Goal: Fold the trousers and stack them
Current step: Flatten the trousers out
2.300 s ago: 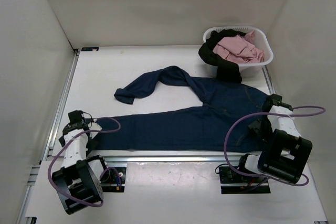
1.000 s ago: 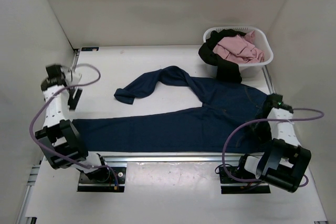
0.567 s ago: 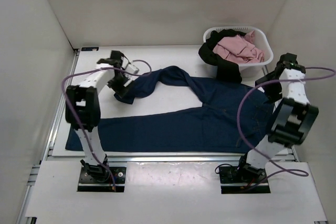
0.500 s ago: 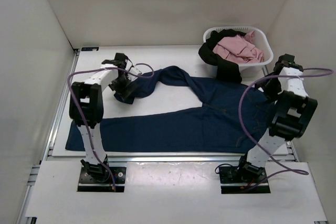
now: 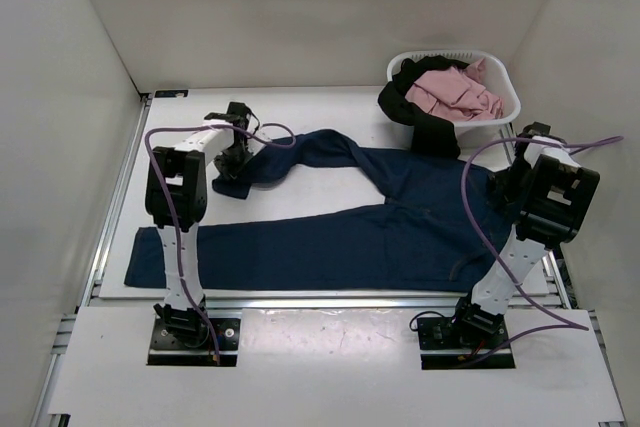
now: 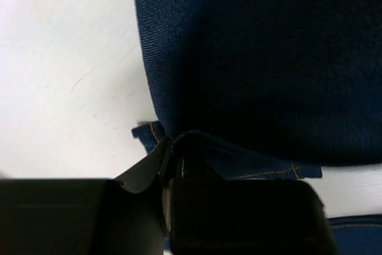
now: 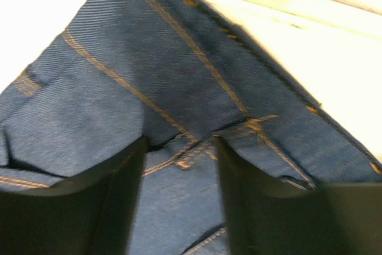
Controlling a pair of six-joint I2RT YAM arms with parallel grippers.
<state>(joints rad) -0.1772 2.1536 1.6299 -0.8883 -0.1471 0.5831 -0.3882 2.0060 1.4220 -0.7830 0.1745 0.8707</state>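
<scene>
Navy denim trousers [image 5: 400, 227] are laid out on the table [image 5: 300, 117] at the grasping step, the far leg's hem pinched in the closed left gripper [image 6: 170, 150], the waistband straddled by the parted right gripper [image 7: 179, 147], which probably needs closing before the 2 legs are folded together.

Seen from overhead, the left arm [image 5: 176, 189] and the right arm [image 5: 555, 197] were each built of slim white links joined by boxy black joint housings. The one was bolted to a black base plate [image 5: 190, 335] at seven o'clock of that view, and the other to a second black base plate [image 5: 445, 339] at five o'clock. A glossy purple cable [image 5: 150, 139] looped loosely along the left arm and another purple cable [image 5: 466, 197] along the right, while in the wrist views the left gripper [image 6: 169, 159] and the right gripper [image 7: 179, 165] each showed two broad, plain matte-black fingers [image 7: 77, 207], blurred at the edges.
</scene>
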